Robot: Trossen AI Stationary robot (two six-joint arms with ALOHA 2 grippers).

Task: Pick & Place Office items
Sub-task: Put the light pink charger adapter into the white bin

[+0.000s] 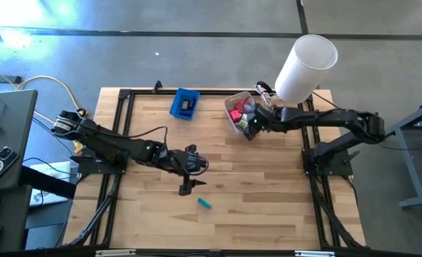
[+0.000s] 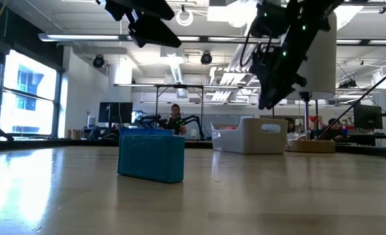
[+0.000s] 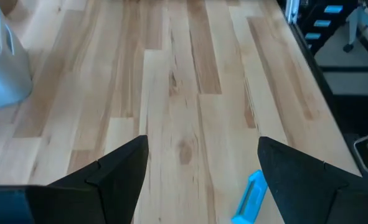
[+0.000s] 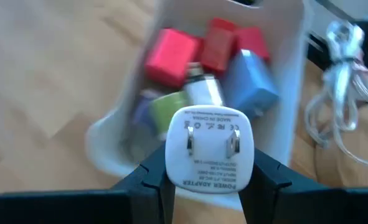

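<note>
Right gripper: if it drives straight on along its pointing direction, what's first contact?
Likely the items in the white bin. The right gripper, shut on a white power adapter, points at the green block and neighbours; depth is unclear.

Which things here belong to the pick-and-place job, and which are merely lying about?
Part of the job:
- white power adapter, held in the right gripper over the white bin
- teal piece on the table
- red, blue and green blocks in the bin
- blue tray

Just lying about:
- white cylinder
- cables
</note>
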